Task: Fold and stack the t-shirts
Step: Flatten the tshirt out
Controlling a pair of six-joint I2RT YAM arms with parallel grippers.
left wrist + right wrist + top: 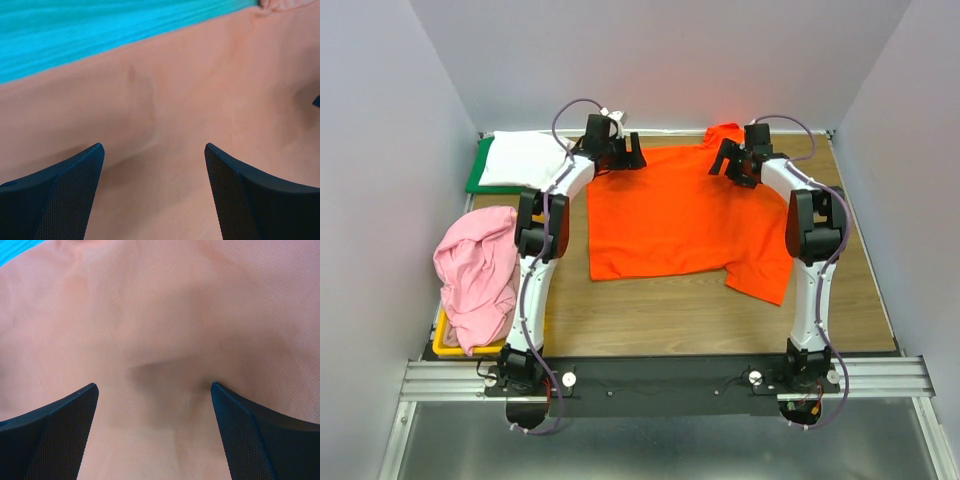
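Note:
A bright orange t-shirt (665,220) lies spread flat in the middle of the table, one sleeve trailing at the near right. My left gripper (623,153) hovers open over its far left edge. My right gripper (730,160) hovers open over its far right part, near the collar. In the left wrist view the fingers (75,185) stand wide apart just above the orange cloth (165,110), gripping nothing. The right wrist view shows the same: fingers (250,430) spread over slightly creased cloth (165,315). A folded white t-shirt (523,157) rests at the far left. A pink t-shirt (477,272) is heaped at the left.
The white shirt lies on a flat green board (478,178) in the far left corner. The pink heap spills over a yellow bin (448,346) at the near left. Grey walls close in the table on three sides. Bare wood (660,315) shows near the arm bases.

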